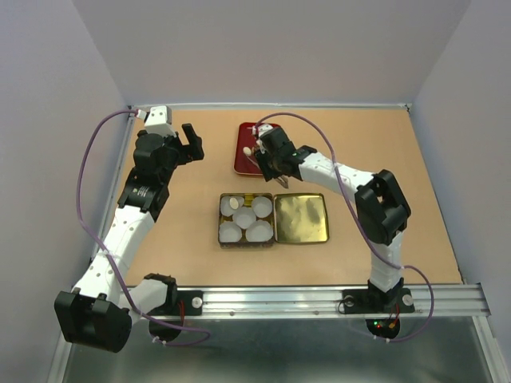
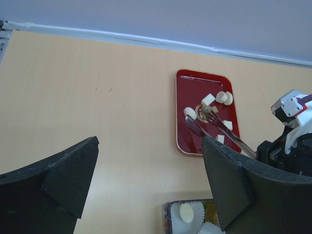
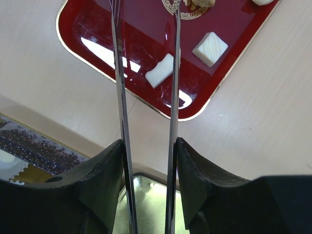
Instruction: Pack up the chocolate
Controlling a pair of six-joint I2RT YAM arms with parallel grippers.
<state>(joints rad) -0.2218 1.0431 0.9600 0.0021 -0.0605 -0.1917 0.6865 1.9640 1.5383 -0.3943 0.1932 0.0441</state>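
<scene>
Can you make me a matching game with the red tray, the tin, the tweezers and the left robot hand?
Things:
1 red tray
2 tin
3 tweezers
4 left gripper

What goes with each:
A wide open, holding nothing
B has white paper cups inside
C held in the right gripper
D has loose chocolate on it

Pairs: 1-D, 2-B, 3-C, 4-A

Chocolate (image 2: 208,99): cream-white pieces, round and blocky, scattered on red tray (image 2: 185,131); one in paper cup (image 2: 199,210).
</scene>
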